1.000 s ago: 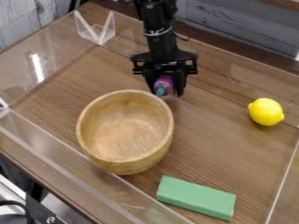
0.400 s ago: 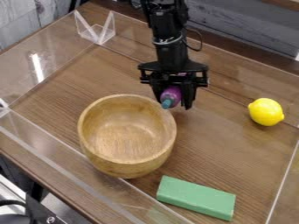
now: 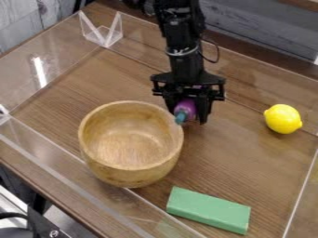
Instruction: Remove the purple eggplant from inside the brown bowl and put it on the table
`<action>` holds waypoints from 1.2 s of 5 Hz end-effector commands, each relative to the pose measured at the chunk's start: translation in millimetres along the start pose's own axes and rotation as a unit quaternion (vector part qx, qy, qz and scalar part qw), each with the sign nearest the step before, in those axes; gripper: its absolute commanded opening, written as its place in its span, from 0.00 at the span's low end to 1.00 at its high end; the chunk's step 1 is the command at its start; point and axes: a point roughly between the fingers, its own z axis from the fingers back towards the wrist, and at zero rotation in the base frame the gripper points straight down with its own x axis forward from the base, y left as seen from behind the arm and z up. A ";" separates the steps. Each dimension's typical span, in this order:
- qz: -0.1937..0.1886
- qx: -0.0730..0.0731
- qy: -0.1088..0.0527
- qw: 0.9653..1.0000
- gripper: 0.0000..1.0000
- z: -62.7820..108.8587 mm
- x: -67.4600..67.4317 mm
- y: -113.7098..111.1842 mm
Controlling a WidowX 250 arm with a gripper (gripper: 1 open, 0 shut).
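My gripper (image 3: 188,111) hangs from the black arm just right of the brown bowl's far rim, shut on the purple eggplant (image 3: 184,112), whose glossy purple body with a greenish tip shows between the black fingers. The eggplant is held low over the table (image 3: 248,167), outside the bowl. The brown bowl (image 3: 130,144) is a round light wooden bowl with a thick rim, and nothing shows inside it. It stands left and in front of the gripper.
A yellow lemon (image 3: 284,119) lies at the right near the acrylic wall. A flat green sponge block (image 3: 209,210) rests at the front. Low clear acrylic walls (image 3: 44,70) border the tabletop, with a clear stand at the back left.
The arm has carried the eggplant to the right and a little nearer, along the bowl's rim. The bowl has shifted slightly left.
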 end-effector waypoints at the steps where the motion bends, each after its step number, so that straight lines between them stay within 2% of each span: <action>1: -0.014 -0.003 -0.028 1.000 0.00 12.5 1.4 -9.6; 6: -0.042 -0.004 -0.013 0.999 0.00 -17.6 -19.6 -49.5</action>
